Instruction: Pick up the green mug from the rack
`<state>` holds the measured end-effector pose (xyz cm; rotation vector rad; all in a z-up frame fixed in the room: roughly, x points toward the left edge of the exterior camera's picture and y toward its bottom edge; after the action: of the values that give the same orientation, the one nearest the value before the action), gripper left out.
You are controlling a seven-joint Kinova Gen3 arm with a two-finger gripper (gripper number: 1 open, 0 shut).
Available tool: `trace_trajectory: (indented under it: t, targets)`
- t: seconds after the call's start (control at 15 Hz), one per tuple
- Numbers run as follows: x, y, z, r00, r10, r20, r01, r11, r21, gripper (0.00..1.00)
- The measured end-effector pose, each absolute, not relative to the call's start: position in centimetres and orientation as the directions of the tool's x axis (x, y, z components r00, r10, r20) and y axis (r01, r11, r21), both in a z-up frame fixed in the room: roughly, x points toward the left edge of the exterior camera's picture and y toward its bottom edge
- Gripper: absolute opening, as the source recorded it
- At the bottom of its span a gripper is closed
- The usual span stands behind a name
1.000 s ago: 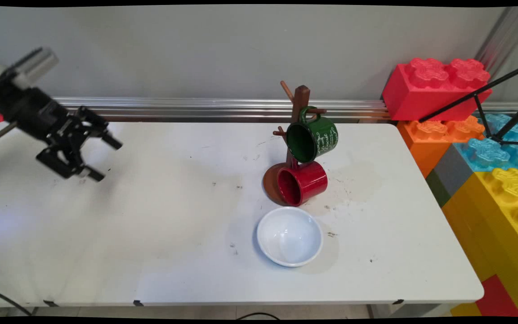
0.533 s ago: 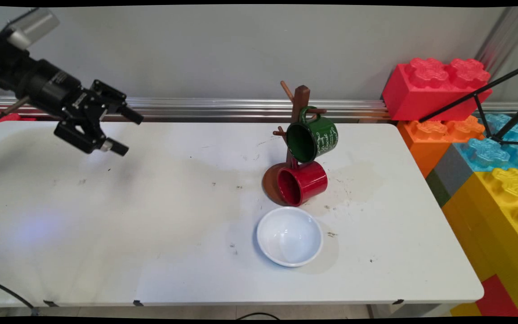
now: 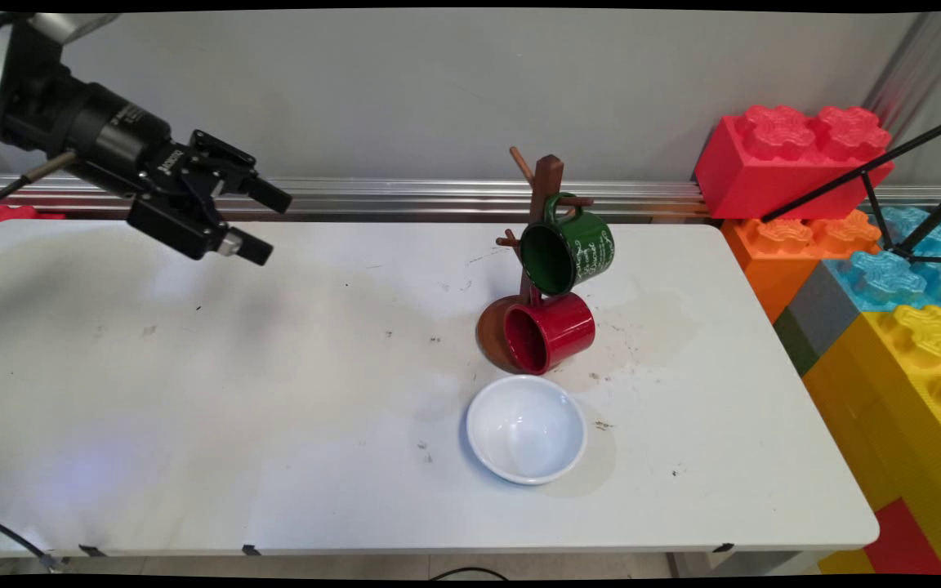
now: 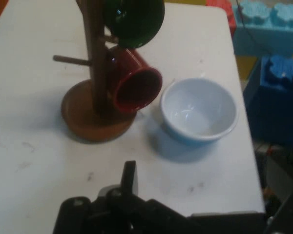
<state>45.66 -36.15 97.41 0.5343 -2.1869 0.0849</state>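
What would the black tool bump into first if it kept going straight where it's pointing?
Probably the wooden mug tree, around its red mug: the tool aims right across the table, nothing between. The white bowl sits nearby, so depth is uncertain.

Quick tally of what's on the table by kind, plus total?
Mugs: 2, a green mug and a red mug, both hanging on the tree
Mug tree: 1, the wooden mug tree
Bowls: 1, the white bowl, empty
Total: 4

glossy green mug [image 3: 568, 248] and red mug [image 3: 550, 331] hang on a smooth wooden stand [image 3: 548, 175]; glossy white bowl [image 3: 526, 429].
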Motion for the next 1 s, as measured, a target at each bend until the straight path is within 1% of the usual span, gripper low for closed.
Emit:
trace_trajectory:
  t: [0.33,0.67,1.0]
  targets:
    - [40.9,-34.5,98.6,-0.462,-0.476,0.749,-0.499,0.837,0.224,1.00]
    - [35.6,-33.0,98.9,-0.378,-0.575,0.725,-0.582,0.757,0.297,1.00]
    - [31.5,-33.0,98.7,-0.303,-0.635,0.711,-0.655,0.680,0.328,1.00]
